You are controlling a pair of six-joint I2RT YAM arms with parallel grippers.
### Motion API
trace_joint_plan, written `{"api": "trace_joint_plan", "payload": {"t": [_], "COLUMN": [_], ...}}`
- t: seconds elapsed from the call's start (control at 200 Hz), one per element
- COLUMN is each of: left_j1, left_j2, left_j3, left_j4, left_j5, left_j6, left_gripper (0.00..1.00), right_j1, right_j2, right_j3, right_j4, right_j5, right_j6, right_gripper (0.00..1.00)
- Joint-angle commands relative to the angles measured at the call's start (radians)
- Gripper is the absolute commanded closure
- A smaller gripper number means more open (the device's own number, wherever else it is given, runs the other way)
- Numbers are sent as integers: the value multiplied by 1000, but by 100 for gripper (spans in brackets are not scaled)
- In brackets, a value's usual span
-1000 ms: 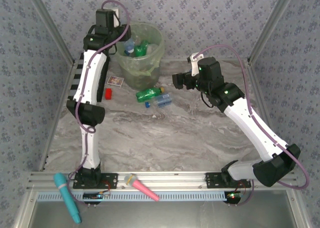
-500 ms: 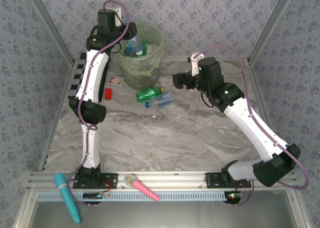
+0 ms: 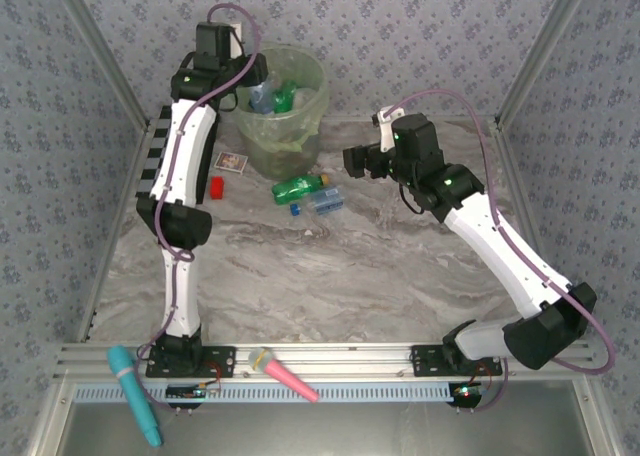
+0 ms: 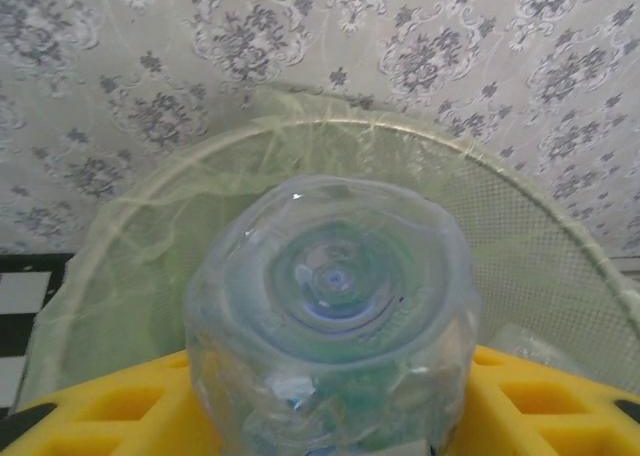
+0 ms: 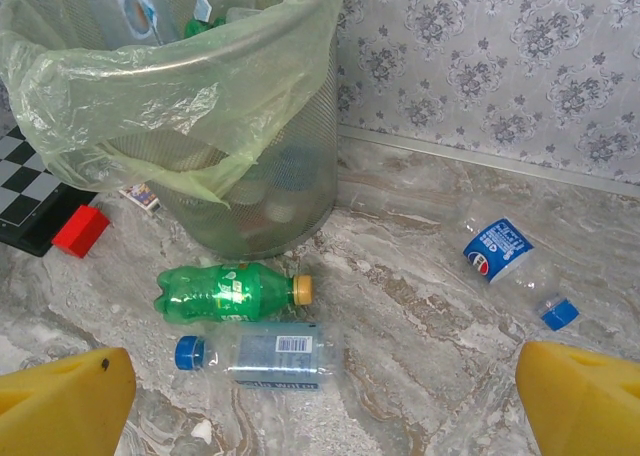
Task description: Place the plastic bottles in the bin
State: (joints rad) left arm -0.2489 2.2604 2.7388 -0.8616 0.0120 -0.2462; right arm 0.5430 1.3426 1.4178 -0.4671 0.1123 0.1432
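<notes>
The bin (image 3: 318, 88) stands at the back with several plastic bottles inside. My left gripper (image 3: 250, 80) hangs over its left rim, shut on a clear bottle (image 4: 330, 296) whose base faces the wrist camera between the yellow fingers (image 4: 90, 416), above the bin's rim (image 4: 480, 161). A green bottle (image 5: 225, 291) and a clear blue-capped bottle (image 5: 265, 354) lie on the table in front of the bin (image 5: 250, 176). Another clear bottle with a blue label (image 5: 510, 256) lies to their right. My right gripper (image 3: 352, 161) hovers open right of the bin, its fingertips (image 5: 60, 396) wide apart.
A red block (image 3: 216, 187) and a small card (image 3: 232, 162) lie left of the bin, beside the chessboard (image 3: 152, 156) at the left wall. A pink tool (image 3: 285, 374) and a teal tool (image 3: 135, 394) rest on the near rail. Walls close in behind the bin.
My left arm has shifted slightly at the bin's rim with the clear bottle still in its jaws. The right gripper has stayed almost still.
</notes>
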Motion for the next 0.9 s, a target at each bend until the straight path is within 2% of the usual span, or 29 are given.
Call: {"api": "trace_joint_plan", "payload": {"t": [0.0, 0.255, 0.375, 0.59, 0.78, 0.835, 0.895], "left_j1": [5, 5, 5, 2, 2, 2, 2], "left_j2": [-101, -178, -209, -164, -90, -64, -35], "left_j3": [26, -59, -120, -116, -44, -26, -12], "left_j4": [-76, -164, -171, -200, -183, -158, -121], "left_j5": [-72, -109, -90, -54, -31, -12, 12], "left_j6": [55, 82, 87, 81, 70, 66, 54], "left_gripper": [46, 45, 45, 45, 44, 39, 27], "right_j1": [4, 4, 5, 5, 5, 4, 4], "right_j2": [-4, -5, 1, 6, 2, 2, 2], "right_j3": [-2, -7, -5, 0, 1, -2, -3], "right_j4": [7, 18, 21, 21, 16, 17, 20], "right_j5": [1, -5, -8, -16, -14, -14, -17], "right_j6": [16, 18, 16, 15, 19, 21, 25], "right_gripper": [0, 0, 0, 0, 0, 0, 0]}}
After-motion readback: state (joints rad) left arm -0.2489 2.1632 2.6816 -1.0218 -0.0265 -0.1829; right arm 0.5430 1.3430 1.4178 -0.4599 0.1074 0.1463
